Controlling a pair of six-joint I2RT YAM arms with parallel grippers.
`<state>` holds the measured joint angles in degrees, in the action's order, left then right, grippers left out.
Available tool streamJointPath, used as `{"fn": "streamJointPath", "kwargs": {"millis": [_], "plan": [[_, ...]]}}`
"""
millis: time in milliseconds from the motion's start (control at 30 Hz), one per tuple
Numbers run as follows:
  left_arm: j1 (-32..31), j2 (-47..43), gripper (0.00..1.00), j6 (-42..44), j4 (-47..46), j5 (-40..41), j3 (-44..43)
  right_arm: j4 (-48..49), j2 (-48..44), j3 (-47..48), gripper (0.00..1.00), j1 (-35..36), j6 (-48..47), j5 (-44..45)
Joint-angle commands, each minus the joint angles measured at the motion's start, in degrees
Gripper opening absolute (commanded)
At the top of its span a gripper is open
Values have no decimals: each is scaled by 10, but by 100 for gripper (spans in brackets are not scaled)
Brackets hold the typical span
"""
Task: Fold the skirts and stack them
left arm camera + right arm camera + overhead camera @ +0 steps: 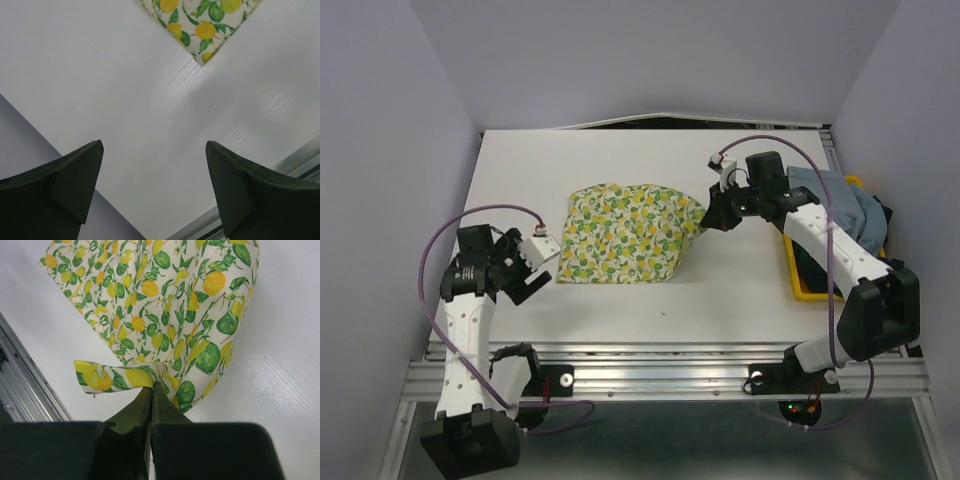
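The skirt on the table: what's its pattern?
The skirt: yellow lemons, green leaves on white; clearest in right wrist view.

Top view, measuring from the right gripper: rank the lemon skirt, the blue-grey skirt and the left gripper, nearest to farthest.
1. Lemon skirt: in the middle, its right corner pinched in the right gripper.
2. Blue-grey skirt: to the right, lying on the yellow tray.
3. Left gripper: open, far left, beyond the whole printed cloth.
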<state>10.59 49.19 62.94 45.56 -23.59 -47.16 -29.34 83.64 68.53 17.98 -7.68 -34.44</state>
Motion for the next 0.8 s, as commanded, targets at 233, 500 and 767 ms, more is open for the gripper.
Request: {"fn": "streamJointPath", "kwargs": {"millis": [233,500,767], "plan": [[-60,-20,90,256,-87,-21,151,-15,-12,6,1,-1,-19,34],[-100,85,86,208,-193,-59,153,-17,0,16,1,-1,-20,41],[-147,215,72,188,-224,-56,119,-20,13,28,1,-1,-23,49]]}}
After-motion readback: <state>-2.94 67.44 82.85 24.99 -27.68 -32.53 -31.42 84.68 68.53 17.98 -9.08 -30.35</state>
